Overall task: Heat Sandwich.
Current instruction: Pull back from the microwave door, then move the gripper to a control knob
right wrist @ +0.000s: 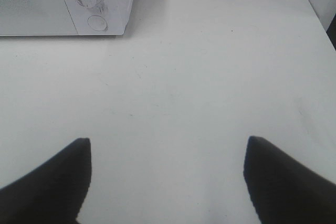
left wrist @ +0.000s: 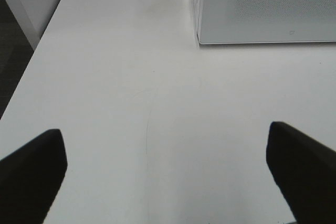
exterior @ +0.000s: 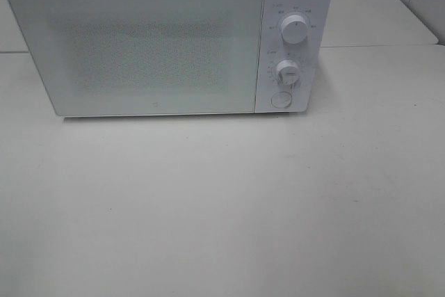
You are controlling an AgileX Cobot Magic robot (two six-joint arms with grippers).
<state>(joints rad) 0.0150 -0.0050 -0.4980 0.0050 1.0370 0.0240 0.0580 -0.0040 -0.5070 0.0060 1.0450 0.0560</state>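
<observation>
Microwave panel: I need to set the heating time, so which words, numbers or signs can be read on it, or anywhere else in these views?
No text can be read in any view.
Markings around the upper knob of the microwave: too small and blurred to read.
Markings around the lower knob: too blurred to read.
Small mark low on the door: too small to read.
Round button: no sign visible.

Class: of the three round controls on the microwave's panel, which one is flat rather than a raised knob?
The bottom one, the round button, beneath both dials. The upper knob and lower knob stick out; it lies flush.
</observation>
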